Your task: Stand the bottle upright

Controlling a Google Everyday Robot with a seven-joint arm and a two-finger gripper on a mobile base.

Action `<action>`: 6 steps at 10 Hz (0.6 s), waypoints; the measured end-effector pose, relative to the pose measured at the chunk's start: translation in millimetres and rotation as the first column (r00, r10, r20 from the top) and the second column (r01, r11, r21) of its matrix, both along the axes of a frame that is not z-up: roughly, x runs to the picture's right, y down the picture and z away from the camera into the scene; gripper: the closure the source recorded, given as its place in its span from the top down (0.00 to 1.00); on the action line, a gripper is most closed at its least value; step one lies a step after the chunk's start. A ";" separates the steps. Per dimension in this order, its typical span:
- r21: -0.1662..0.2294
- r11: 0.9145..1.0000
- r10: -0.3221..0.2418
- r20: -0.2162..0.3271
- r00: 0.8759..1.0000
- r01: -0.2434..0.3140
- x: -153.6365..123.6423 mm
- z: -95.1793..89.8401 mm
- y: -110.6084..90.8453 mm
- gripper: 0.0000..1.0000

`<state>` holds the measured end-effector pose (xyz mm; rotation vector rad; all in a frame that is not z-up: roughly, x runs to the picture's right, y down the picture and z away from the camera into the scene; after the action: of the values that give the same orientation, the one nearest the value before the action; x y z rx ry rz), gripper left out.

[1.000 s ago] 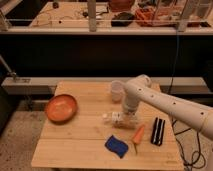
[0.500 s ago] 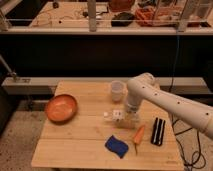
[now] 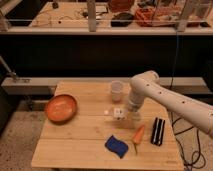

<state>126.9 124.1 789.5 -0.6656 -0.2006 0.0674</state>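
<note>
The bottle [image 3: 117,112] is small and whitish, and is on its side over the middle of the wooden table [image 3: 75,145], with its white cap [image 3: 106,112] pointing left. My gripper [image 3: 129,116] comes down from the white arm [image 3: 165,97] and sits at the bottle's right end, shut on it. The bottle is held horizontal, clear of the table top. The gripper and arm hide part of the bottle.
A translucent plastic cup [image 3: 117,91] stands just behind the bottle. An orange bowl [image 3: 61,108] is at the left. A carrot [image 3: 138,135], a blue sponge [image 3: 116,146] and a black oblong object [image 3: 158,131] lie at the front right. A dark counter runs behind the table.
The arm and gripper have risen slightly. The bottle has moved with them, a little up.
</note>
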 end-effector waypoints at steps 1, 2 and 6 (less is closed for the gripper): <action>0.004 1.000 0.004 0.008 1.000 -0.004 1.4 -3.3 -2.7 0.03; 0.008 1.000 0.009 0.017 1.000 -0.009 1.1 -5.8 -5.0 0.03; 0.025 1.000 0.018 0.064 0.998 -0.019 2.8 -12.3 -10.1 0.03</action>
<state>129.7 114.0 777.2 -0.6412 -0.2684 0.0614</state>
